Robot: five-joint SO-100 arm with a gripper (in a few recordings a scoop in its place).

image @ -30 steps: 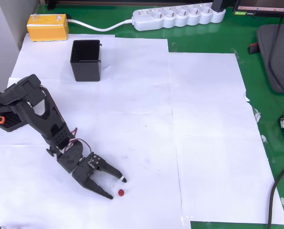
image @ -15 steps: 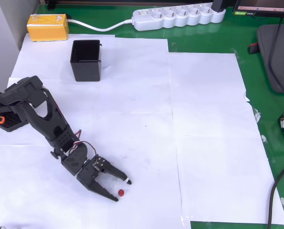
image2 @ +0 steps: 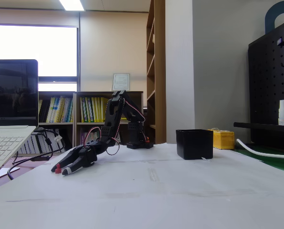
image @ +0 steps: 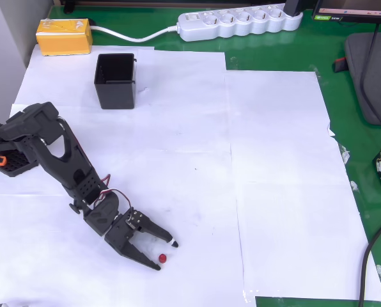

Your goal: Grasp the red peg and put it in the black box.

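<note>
Red peg on the paper near the surface's front edge, between the hand's tips.
We note the hand spread apart, straddling the peg; black box stands well apart, near the far-left corner.

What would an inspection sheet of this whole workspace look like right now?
Surface: white paper sheets laid over a green mat.
Job's things: red peg lies on the paper; black box stands upright, far from it.
Gripper: gripper low over the paper, open, with the peg between its fingertips, not yet clamped.
Clutter: yellow block beyond the box; power strip along the far edge.
Cables: white cord from the strip; black cable at the right edge; thin wires on the arm.
Surroundings: in the fixed view, laptop, bookshelves, pegboard.
</note>
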